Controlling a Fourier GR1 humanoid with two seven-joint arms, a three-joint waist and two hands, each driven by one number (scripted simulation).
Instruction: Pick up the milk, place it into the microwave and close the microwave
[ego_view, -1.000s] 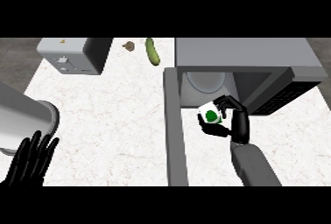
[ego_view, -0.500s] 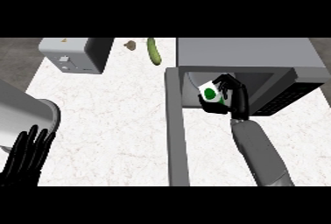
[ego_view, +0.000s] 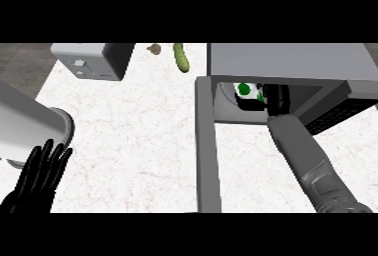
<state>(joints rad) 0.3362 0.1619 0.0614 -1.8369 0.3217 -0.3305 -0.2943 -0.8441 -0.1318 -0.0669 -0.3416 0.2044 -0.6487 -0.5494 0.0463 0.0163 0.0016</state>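
Reaching into the open microwave (ego_view: 295, 62) at the upper right of the frame, the right hand (ego_view: 275, 97) is curled around the milk (ego_view: 246, 92), a white carton with a green mark, which is held just inside the cavity mouth. The carton is carried by the hand and does not yet appear to be set down, so the placing step is judged to be in progress. The microwave door (ego_view: 207, 150) is swung fully outward toward the lower edge, leaving the forearm a clear path in. The left hand (ego_view: 38, 180) is rested at the lower left, fingers straight and apart. A toaster (ego_view: 90, 61) and a cucumber (ego_view: 181, 57) are located along the upper edge, well apart from the work.
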